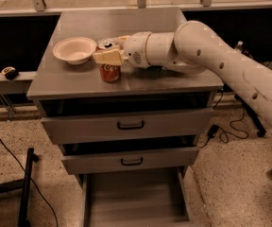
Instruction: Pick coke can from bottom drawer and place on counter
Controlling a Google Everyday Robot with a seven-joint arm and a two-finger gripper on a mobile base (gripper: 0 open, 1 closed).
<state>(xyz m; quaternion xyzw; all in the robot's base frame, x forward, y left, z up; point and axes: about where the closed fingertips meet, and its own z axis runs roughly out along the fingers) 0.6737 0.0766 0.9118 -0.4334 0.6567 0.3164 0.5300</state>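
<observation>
**Item 1:** coke can (110,73), red, upright, centre-left of frame. Its base appears to rest on the counter surface (140,22), just right of the white bowl (74,49).

**Item 2:** your pincer (106,49), entering from the right and opening at the can's upper half, one finger in front and one behind. This side grasp kept the can upright for set-down.

**Item 3:** bottom drawer (136,200), pulled out at lower frame, holding no can.

**Status, as judged:** the can looks placed; letting go is under way.

**Markings:** white script on the can, not legible. No other writing you can read.
</observation>
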